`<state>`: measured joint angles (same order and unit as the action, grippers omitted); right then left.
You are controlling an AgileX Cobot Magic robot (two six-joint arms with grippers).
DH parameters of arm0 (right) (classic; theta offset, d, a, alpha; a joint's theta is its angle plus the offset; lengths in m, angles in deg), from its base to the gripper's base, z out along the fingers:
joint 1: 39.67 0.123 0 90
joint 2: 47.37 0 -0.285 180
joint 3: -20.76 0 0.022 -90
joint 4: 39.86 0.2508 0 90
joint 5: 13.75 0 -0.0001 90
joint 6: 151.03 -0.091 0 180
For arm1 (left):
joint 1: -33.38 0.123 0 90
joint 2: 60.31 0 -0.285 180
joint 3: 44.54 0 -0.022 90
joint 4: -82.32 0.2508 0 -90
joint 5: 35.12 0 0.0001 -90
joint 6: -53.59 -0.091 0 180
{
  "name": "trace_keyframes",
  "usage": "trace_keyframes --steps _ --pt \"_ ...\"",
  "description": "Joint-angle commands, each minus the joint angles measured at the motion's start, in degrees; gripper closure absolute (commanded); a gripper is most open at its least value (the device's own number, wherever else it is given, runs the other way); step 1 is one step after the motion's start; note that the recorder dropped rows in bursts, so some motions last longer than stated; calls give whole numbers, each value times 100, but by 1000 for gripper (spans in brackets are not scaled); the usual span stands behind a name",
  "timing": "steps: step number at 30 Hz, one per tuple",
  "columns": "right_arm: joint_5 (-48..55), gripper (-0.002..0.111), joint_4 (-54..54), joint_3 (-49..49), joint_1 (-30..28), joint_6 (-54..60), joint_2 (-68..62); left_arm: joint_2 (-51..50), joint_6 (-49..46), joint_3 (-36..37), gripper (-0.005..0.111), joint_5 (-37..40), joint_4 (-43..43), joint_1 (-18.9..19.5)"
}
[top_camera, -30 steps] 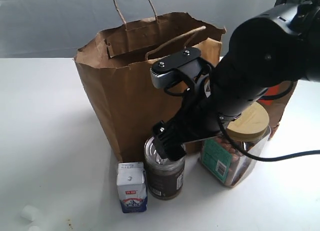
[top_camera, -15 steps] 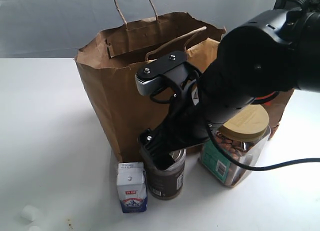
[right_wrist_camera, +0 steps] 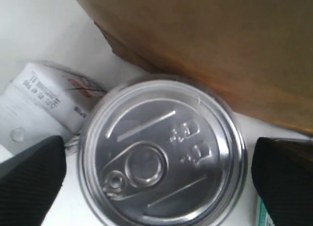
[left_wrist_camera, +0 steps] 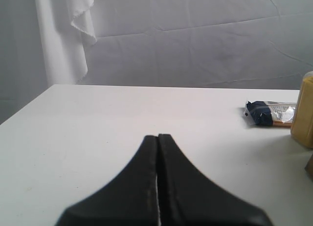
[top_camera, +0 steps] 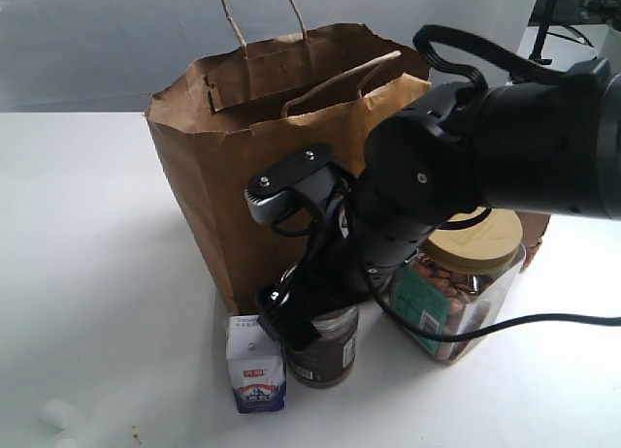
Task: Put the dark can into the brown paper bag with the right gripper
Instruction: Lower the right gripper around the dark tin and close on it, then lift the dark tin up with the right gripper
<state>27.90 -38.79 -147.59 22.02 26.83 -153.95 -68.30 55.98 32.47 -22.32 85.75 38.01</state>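
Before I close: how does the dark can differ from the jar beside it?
The dark can is shorter, the jar taller. The can is dark with a silver pull-tab lid; the jar is clear with a tan lid. The right gripper straddles the can, not the jar. Both stand upright.

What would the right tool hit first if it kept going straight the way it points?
Most likely the can: it sits dead centre between the right tool's open fingers, which would slip down either side. Depth is unclear, so one finger might graze the carton first.
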Motion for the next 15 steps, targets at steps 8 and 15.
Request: trace_keyframes --steps 8,15 --pt "71 100 -107 -23 11 -279 -13 20 21 20 107 -53 15 10" --pt "250 108 -107 -23 57 -279 1255 20 21 20 107 -53 15 10"
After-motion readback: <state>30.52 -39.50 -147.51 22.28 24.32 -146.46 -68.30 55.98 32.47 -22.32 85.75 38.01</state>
